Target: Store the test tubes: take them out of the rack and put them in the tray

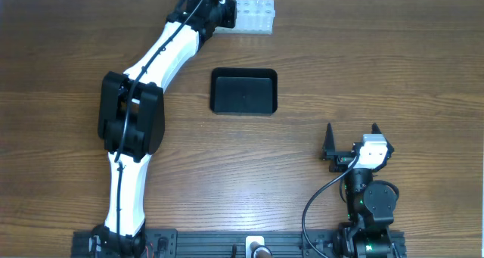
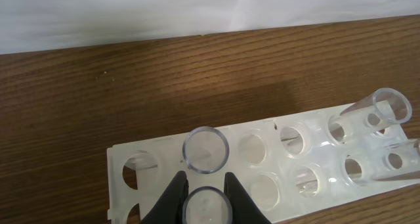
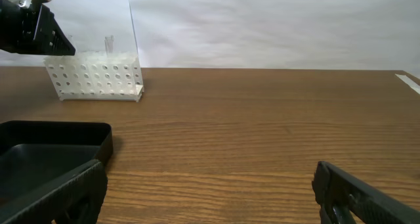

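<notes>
Across the top view, wooden table [image 1: 393,54] under everything. Left side, left arm [image 1: 144,99] stretched up to the top edge. Centre frame, black tray [image 1: 243,75], just below the rack, not touching. Top centre, clear rack [image 1: 255,17] with left gripper [image 2: 205,179] over one end, fingers narrow, pinching upright test tube [image 2: 207,209]. Lower right, right gripper [image 1: 352,133] low by its base, fingers wide apart. Second tube [image 2: 205,148] standing in the hole just beyond the pinched one. Two upright tubes at the rack's other end.
</notes>
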Available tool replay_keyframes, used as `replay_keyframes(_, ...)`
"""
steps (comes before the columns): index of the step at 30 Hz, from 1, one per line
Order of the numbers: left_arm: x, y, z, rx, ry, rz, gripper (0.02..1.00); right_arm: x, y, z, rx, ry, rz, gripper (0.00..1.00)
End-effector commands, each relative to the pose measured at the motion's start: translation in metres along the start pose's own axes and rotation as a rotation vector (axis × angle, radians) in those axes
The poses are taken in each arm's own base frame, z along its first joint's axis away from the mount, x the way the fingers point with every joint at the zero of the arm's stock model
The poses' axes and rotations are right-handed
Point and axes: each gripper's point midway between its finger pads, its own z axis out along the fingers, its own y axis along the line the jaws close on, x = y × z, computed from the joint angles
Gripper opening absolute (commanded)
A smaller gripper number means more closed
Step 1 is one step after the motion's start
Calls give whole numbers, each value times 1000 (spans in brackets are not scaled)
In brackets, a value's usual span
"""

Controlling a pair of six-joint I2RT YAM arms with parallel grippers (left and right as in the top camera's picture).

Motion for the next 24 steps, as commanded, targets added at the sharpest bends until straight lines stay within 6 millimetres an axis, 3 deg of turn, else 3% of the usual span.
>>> replay_keyframes(1,-25,-5,-16,6,-53,9,40,1,-1,0,1,-1,-4,991)
replay_keyframes(12,-68,-10,-59,6,-151,8,38,1,-1,0,1,-1,-4,993)
replay_keyframes(20,-99,-10,-105,-12,-220,4,40,1,-1,0,1,-1,-4,993)
replay_keyframes(24,-103,-12,-128,-11,-207,-7,38,1,-1,0,1,-1,-4,991)
